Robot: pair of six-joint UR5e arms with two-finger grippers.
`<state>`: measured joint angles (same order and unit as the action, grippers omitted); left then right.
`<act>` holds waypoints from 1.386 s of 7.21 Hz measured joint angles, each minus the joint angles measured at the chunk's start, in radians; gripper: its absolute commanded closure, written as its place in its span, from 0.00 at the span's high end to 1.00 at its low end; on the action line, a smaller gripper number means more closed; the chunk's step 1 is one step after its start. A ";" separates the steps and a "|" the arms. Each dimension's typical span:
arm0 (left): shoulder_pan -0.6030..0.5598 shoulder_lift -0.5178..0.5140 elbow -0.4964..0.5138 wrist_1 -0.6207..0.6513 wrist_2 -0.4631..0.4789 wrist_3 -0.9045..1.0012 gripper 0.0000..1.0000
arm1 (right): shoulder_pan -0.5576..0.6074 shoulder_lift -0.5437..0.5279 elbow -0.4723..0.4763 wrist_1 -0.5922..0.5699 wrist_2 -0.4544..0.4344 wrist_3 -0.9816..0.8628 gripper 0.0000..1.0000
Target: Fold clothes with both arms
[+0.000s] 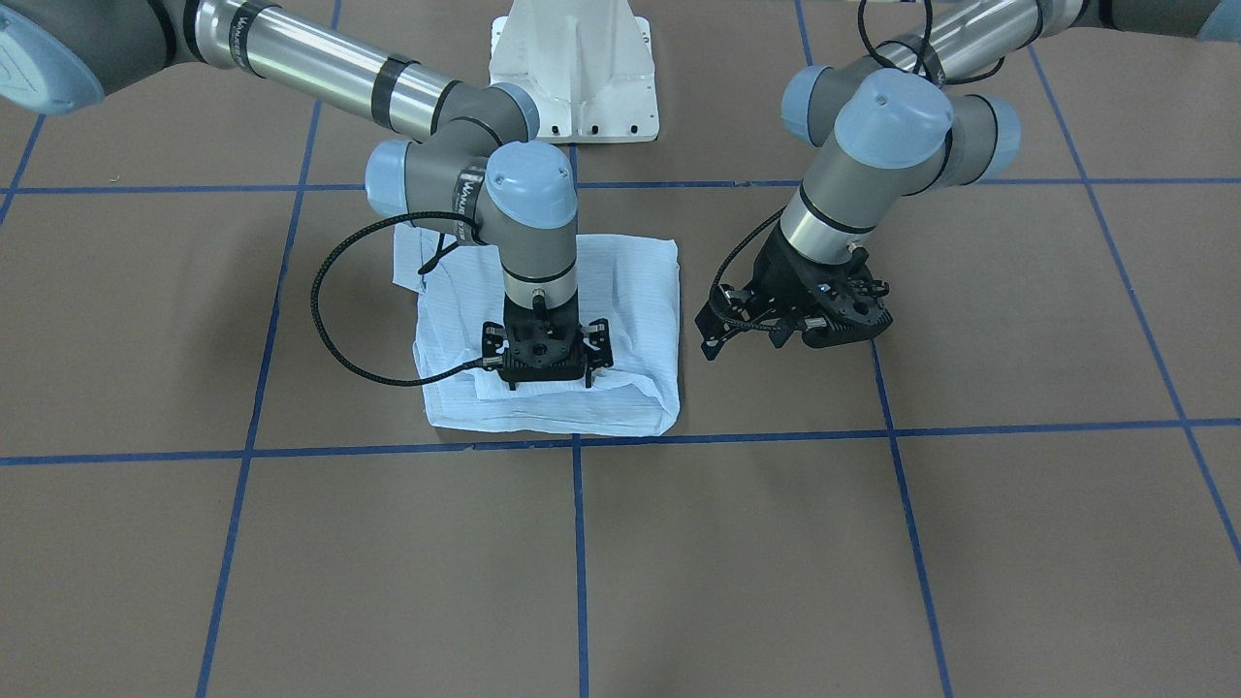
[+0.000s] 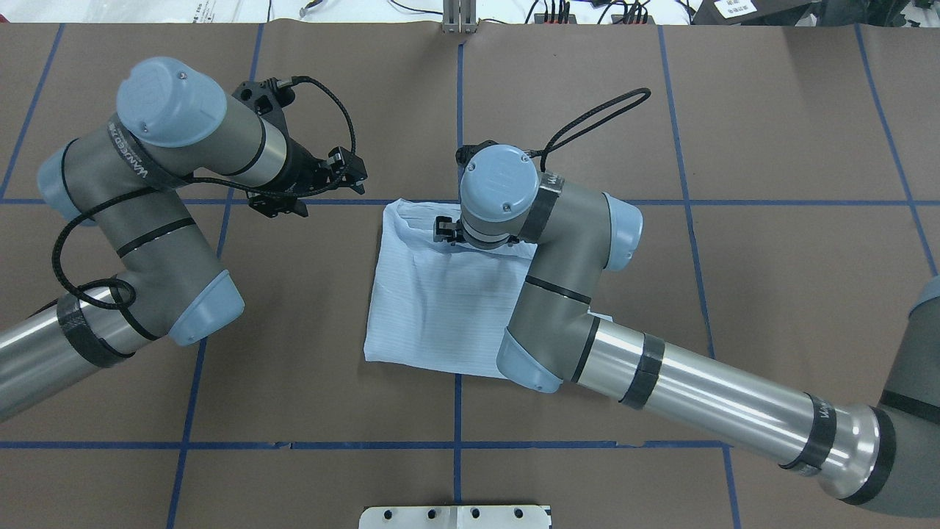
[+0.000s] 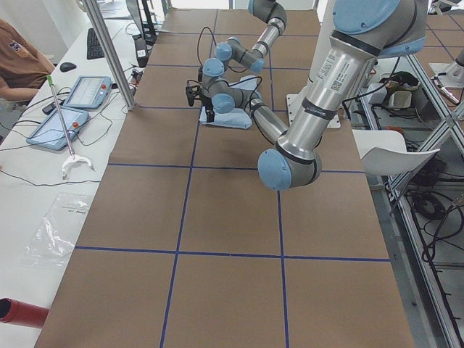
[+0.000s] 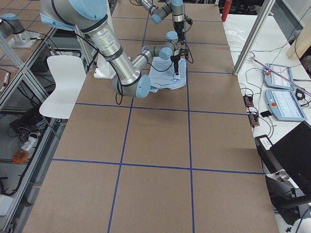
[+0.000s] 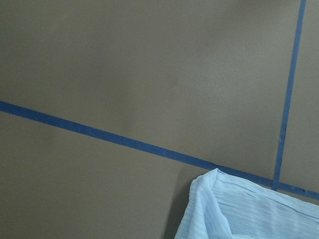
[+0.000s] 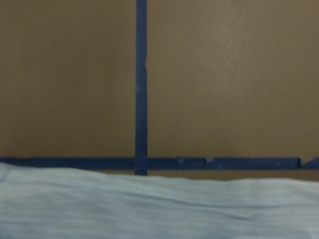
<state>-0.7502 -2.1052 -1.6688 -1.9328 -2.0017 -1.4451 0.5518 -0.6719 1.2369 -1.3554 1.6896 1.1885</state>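
One folded shirt (image 1: 640,291) is laid on the desk (image 1: 776,543). The right claw (image 1: 549,383) is spread, tips set on the shirt's edge. The left claw (image 1: 790,339) is held open and empty beside the shirt.

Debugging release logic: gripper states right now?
Left gripper: open, empty, beside the shirt.
Right gripper: open, tips down on the shirt.

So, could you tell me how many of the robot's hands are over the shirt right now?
1. The right hand is over the folded shirt, near its operator-side edge. The left hand hangs beside the shirt, over the table.
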 measured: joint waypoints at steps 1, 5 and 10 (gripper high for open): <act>-0.001 0.000 0.000 0.000 0.000 0.000 0.99 | 0.024 0.028 -0.070 0.046 -0.008 -0.011 1.00; -0.038 0.009 -0.021 0.000 -0.011 0.031 0.99 | 0.170 0.016 -0.111 0.130 0.083 -0.113 1.00; -0.285 0.224 -0.133 0.045 -0.037 0.615 0.99 | 0.565 -0.284 0.135 -0.037 0.396 -0.620 1.00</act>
<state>-1.0352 -1.8813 -1.8022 -1.8882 -2.0387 -0.8299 1.1163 -0.9555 1.3720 -1.3919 2.0858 0.5681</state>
